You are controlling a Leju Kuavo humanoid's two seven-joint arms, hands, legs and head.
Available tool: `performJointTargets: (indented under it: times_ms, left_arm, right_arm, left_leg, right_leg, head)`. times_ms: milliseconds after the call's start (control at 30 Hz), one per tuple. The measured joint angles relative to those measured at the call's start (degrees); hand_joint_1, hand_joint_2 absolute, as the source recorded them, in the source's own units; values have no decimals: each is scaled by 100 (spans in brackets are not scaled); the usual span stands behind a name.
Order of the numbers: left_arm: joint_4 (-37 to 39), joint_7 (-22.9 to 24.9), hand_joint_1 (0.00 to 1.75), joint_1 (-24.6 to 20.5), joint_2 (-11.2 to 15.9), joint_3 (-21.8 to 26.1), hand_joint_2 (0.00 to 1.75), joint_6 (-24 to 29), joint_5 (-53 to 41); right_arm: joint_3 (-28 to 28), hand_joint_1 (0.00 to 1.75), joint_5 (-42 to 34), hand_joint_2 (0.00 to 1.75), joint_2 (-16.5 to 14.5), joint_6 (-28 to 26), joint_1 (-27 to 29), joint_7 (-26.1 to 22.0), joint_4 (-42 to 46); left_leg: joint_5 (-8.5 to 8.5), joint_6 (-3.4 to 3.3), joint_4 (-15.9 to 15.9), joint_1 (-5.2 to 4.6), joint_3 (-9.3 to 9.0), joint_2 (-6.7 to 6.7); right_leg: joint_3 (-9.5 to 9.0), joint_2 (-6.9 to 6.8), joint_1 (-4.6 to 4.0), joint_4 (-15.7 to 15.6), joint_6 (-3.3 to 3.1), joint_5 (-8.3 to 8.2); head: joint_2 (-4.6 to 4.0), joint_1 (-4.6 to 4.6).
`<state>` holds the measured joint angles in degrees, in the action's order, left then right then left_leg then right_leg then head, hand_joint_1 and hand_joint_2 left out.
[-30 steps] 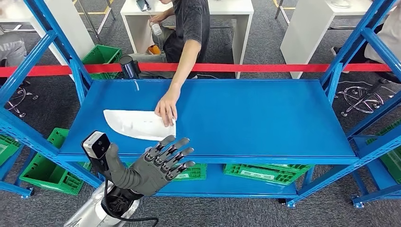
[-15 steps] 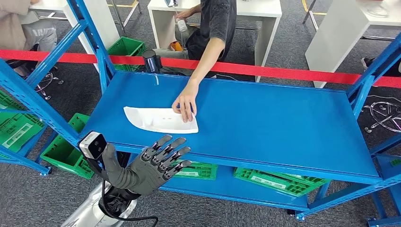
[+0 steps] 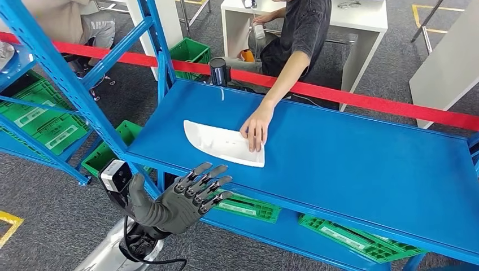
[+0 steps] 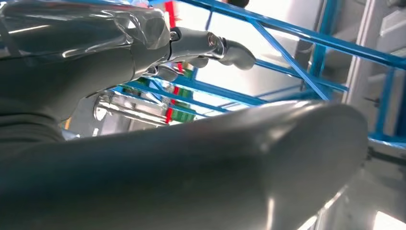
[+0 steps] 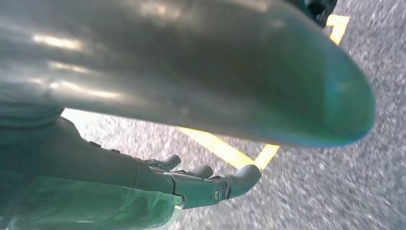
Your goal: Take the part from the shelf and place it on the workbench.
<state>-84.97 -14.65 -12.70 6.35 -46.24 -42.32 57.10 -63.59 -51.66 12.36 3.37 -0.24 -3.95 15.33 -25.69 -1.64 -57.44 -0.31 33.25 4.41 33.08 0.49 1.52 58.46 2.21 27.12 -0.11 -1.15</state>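
The part (image 3: 217, 141) is a flat white curved piece lying on the blue shelf (image 3: 361, 169), towards its left end. A person's hand (image 3: 256, 127) rests on the part's right end. My left hand (image 3: 182, 197) is raised in front of the shelf's front edge, below and left of the part, with its fingers spread and nothing in it. In the left wrist view the left hand (image 4: 143, 43) is seen against blue shelf frames. My right hand (image 5: 143, 184) hangs over grey floor with its fingers loosely extended, holding nothing.
A red barrier tape (image 3: 373, 103) runs behind the shelf. Green crates (image 3: 350, 240) sit on the lower level, and more (image 3: 42, 116) fill the rack to the left. Blue uprights (image 3: 68, 84) stand at the left. A black cylinder (image 3: 218, 70) stands at the shelf's back corner.
The camera has swung, so the whole shelf now sits further right and tilted in the picture. The person's hand stays on the part. My left hand keeps its open pose.
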Motion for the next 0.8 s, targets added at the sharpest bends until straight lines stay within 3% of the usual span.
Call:
performJointTargets:
  times_ms: [67,100,133,200,233,267,300,333,400,433,500,600,667,733,767,800]
  left_arm:
    - [-46,-3,0,40,32,40,0,72,-109]
    - [-72,4,0,54,50,60,44,116,-204]
    - [-99,16,0,62,69,78,44,165,-330]
    - [-137,51,0,67,96,94,44,234,-563]
    - [-143,64,0,66,103,95,0,246,-625]
    - [-145,73,0,65,108,95,0,242,-644]
    - [-145,78,0,60,113,94,0,227,-640]
    - [-145,81,0,49,115,93,0,212,-624]
    - [-148,88,0,8,119,93,0,178,-575]
    - [-150,94,0,-19,120,92,0,160,-542]
    - [-151,106,0,-66,127,83,0,123,-480]
    - [-151,114,0,-111,135,57,0,103,-441]
    - [-149,110,0,-160,121,37,0,97,-431]
    - [-143,104,0,-197,106,21,0,98,-428]
    - [-140,99,0,-200,102,16,0,104,-428]
    - [-139,92,0,-200,102,12,0,112,-429]
  right_arm:
    - [-4,0,-15,0,-20,2,-39,-1,-1]
    - [-5,0,-31,0,-32,8,-45,1,-2]
    - [-6,0,-49,0,-48,17,-52,3,-2]
    - [-6,0,-90,0,-94,35,-57,11,-6]
    - [-6,0,-114,0,-127,39,-59,16,-9]
    - [-6,0,-140,0,-163,39,-61,22,-14]
    - [-6,0,-165,0,-199,39,-66,26,-18]
    - [-5,0,-186,0,-237,39,-75,28,-21]
    - [-3,0,-214,0,-315,40,-101,29,-24]
    - [0,0,-230,0,-347,40,-113,30,-29]
    - [8,0,-260,0,-403,41,-125,45,-49]
    - [19,0,-305,0,-436,43,-133,128,-85]
    - [26,0,-334,0,-444,52,-143,179,-108]
    - [27,0,-353,0,-446,63,-144,210,-134]
    - [27,0,-356,0,-446,64,-141,220,-145]
    - [27,0,-351,0,-443,65,-138,222,-156]
  left_leg:
    - [-31,25,-34,16,16,-38]
    - [-94,51,-122,23,48,-109]
    - [-215,85,-319,31,134,-197]
    - [-562,146,-1036,51,481,-354]
    - [-704,163,-1426,65,685,-385]
    - [-755,167,-1679,74,829,-400]
    - [-695,156,-1719,77,871,-406]
    - [-530,126,-1513,73,788,-410]
    - [-129,-2,-697,27,398,-447]
    - [-9,-66,-352,-7,233,-479]
    - [28,-142,-72,-66,107,-524]
    - [90,-167,74,-45,43,-502]
    - [149,-182,191,-8,-24,-500]
    - [154,-194,201,-17,-28,-501]
    - [150,-191,198,-18,-27,-504]
    - [145,-184,195,-16,-28,-508]
  right_leg:
    - [-6,-11,13,-4,-73,-11]
    - [-17,-18,23,-8,-103,-10]
    - [-28,-31,33,-12,-134,-9]
    - [-39,-60,19,-13,-181,6]
    - [-41,-77,8,-13,-195,12]
    - [-44,-92,-3,-12,-202,17]
    - [-50,-103,-14,-12,-208,23]
    - [-62,-110,-29,-12,-214,28]
    - [-87,-114,-53,-17,-223,38]
    - [-90,-118,-65,-20,-220,43]
    - [-82,-141,-69,-31,-201,47]
    - [-62,-164,-72,-6,-143,79]
    - [132,-124,-69,391,-155,272]
    - [522,-88,-54,1159,-174,561]
    - [686,-82,-44,1451,-153,638]
    - [763,-80,-32,1555,-108,630]
  head:
    - [0,-3]
    - [0,-13]
    - [0,-22]
    - [0,-41]
    - [0,-40]
    - [0,-40]
    - [0,-41]
    - [0,-41]
    - [0,-39]
    - [0,-38]
    - [0,-35]
    - [0,-32]
    - [0,-23]
    - [0,-18]
    - [0,-16]
    - [0,-17]
